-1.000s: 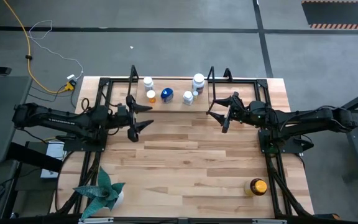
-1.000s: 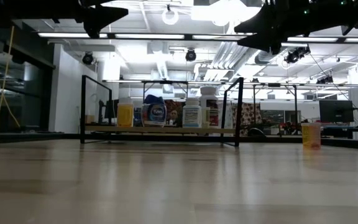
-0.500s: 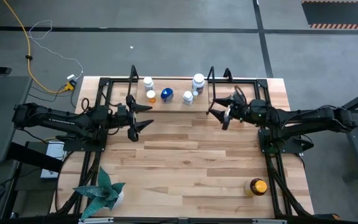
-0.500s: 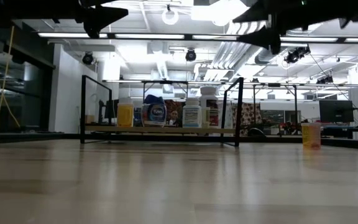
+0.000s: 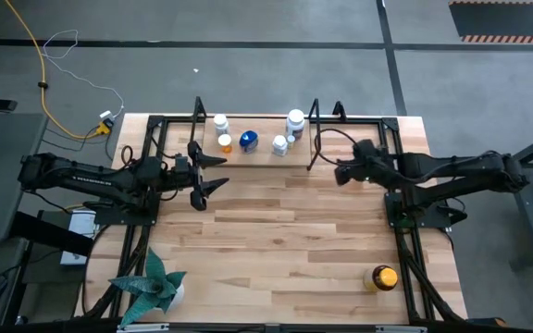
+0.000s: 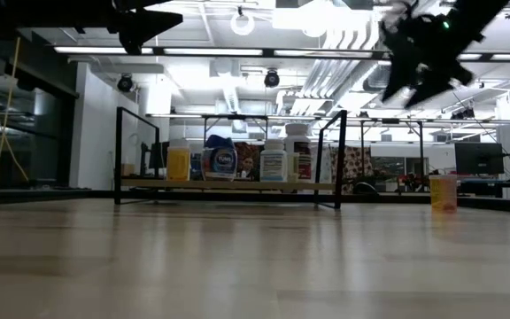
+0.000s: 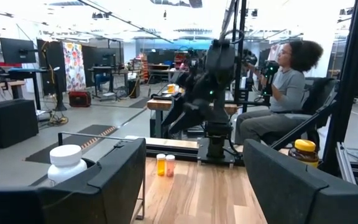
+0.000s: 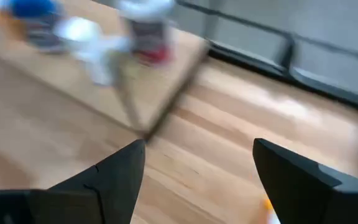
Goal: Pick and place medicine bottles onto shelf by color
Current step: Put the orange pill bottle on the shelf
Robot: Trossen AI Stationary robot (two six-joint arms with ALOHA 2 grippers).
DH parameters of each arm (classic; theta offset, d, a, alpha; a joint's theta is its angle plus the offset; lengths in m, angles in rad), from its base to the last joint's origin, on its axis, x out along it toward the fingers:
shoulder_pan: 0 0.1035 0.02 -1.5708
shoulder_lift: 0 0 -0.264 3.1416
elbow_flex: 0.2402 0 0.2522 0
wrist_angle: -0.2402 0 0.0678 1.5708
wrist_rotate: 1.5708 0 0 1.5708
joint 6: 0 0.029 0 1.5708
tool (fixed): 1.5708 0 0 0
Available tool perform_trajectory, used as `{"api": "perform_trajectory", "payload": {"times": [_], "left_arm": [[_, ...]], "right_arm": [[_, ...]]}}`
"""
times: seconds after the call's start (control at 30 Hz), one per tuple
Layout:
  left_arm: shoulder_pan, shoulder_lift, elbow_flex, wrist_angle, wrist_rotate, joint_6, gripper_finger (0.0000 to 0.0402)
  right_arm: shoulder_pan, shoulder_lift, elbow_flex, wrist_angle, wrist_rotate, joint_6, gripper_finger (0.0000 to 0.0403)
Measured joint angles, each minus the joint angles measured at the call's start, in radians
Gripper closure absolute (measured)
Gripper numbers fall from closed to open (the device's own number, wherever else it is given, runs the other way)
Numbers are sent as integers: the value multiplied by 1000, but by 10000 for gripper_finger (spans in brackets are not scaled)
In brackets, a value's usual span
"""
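Note:
The shelf stands at the table's far middle. On its wooden floor stand several medicine bottles: white, orange, blue and white. An amber bottle stands alone near the table's near right corner. My left gripper hovers open and level just in front of the shelf's left end, with nothing between its fingers. My right gripper hangs open above the table by the shelf's right end. It slants down toward the shelf's right corner, and its fingers are empty.
A teal spiky plant sits at the near left corner. Black arm frames run along both side edges. A seated person is in the room beyond the right arm. Bare wood spans the table's middle.
My right gripper has tipped from level to slanting downward and rolled about its own axis. It has drawn back a little toward the table's right edge. Its fingers stay apart as before. The bottles have not moved.

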Motion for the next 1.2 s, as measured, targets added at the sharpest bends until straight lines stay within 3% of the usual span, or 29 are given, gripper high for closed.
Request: {"api": "perform_trajectory", "payload": {"times": [0.17, 0.33, 0.9, 1.2], "left_arm": [[0, 0, 0, 0, 0, 0, 142], [0, 0, 0, 0, 0, 0, 142], [0, 0, 0, 0, 0, 0, 142], [0, 0, 1, 0, 0, 0, 142]], "right_arm": [[-15, 3, -65, -184, 12, 261, 114], [-82, 5, -165, -167, 12, 382, 114], [-379, 5, -332, 168, -120, 192, 117], [-422, 5, -336, 150, -140, 185, 183]]}}
